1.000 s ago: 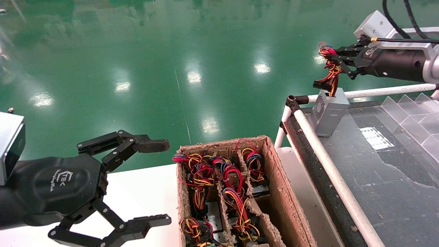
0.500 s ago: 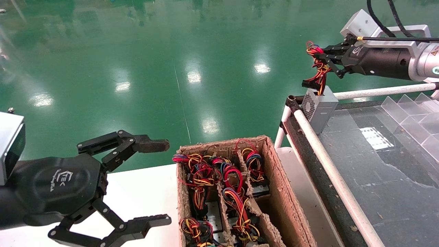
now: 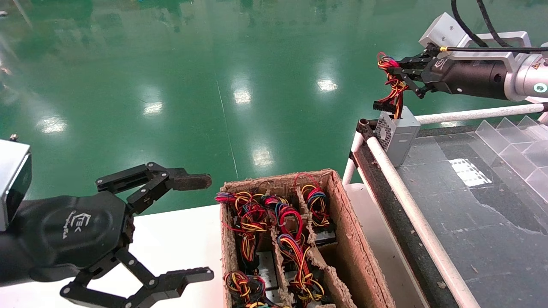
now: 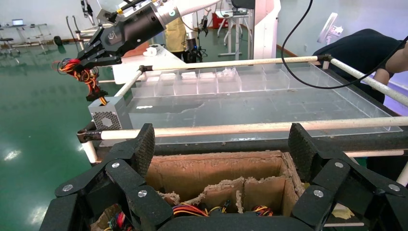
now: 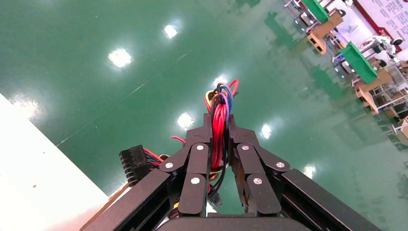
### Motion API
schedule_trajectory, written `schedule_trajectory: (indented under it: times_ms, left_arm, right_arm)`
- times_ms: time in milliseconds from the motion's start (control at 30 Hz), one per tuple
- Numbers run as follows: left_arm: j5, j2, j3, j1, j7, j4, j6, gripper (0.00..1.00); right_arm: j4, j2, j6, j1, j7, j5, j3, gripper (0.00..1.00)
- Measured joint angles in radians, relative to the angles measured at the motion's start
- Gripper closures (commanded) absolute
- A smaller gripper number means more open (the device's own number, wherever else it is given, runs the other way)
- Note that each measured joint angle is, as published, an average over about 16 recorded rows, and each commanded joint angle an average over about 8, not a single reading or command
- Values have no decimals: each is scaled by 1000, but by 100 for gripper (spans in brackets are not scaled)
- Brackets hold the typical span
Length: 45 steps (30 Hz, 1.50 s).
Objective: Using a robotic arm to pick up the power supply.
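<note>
The power supply, a silver-grey box with a perforated vent face, sits at the far left corner of the bench on the right, also seen in the left wrist view. Its red, yellow and orange wire bundle with a black connector rises from its top. My right gripper is shut on that bundle above the box; the right wrist view shows the red wires pinched between the fingers. I cannot tell if the box's base touches the bench. My left gripper stands open at the lower left, holding nothing.
A cardboard box with dividers holds several similar units with wire bundles. It stands on a white table. The bench has a white tube rail and clear plastic dividers. A person stands beyond the bench.
My right gripper has carried the wire bundle leftward, and the power supply has shifted left with it toward the bench corner. The left arm has stayed still.
</note>
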Motion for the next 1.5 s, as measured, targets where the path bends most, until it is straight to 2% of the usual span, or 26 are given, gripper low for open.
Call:
schedule_trajectory:
  times_ms: [367, 700, 933, 1267, 1500]
  left_arm:
    - [0, 0, 0, 0, 0, 0, 0, 0]
    - [-1, 0, 1, 0, 0, 0, 0, 0]
    - [-1, 0, 1, 0, 1, 1, -1, 0]
    - [-1, 0, 1, 0, 1, 1, 0, 0]
    - [-1, 0, 2, 0, 1, 1, -1, 0]
  right_arm:
    - [-4, 0, -1, 3, 3, -6, -5, 0]
    - [23, 19, -38, -5, 15, 30, 21, 0]
    - [111, 55, -86, -61, 52, 84, 59, 0]
    - [314, 128, -159, -206, 151, 171, 122, 0]
    - [388, 154, -186, -258, 189, 202, 144, 0]
